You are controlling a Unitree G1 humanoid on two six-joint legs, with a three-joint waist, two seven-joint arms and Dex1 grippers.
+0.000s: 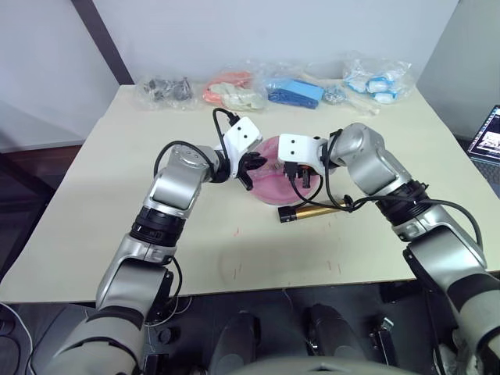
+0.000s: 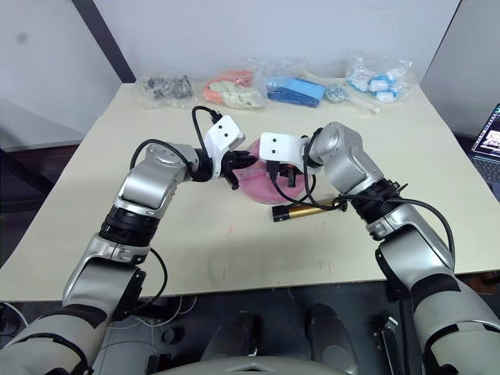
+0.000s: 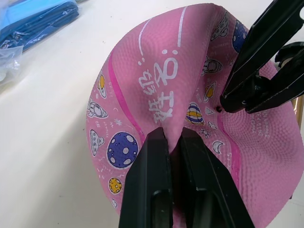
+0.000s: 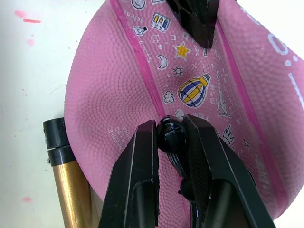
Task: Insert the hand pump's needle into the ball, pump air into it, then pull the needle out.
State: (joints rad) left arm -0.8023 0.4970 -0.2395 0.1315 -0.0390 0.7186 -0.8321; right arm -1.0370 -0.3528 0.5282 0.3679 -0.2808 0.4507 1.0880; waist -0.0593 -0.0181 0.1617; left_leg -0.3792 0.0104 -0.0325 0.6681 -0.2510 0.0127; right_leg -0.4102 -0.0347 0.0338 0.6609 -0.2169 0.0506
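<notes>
The pink ball lies saggy and dented at the middle of the table. My left gripper is shut on a raised fold of its rubber, on the ball's left side. My right gripper is shut on the needle, holding its black fitting against the ball's skin; the metal pin is hidden. Seen from the left wrist, the right gripper's fingertips touch down beside a small black valve dot. The hand pump, gold-bronze with black ends, lies flat on the table just in front of the ball.
Several plastic bags line the table's far edge: grey parts, orange items, blue items, white-and-blue items. A laptop screen stands off the table's right side. Bare tabletop stretches toward the front edge.
</notes>
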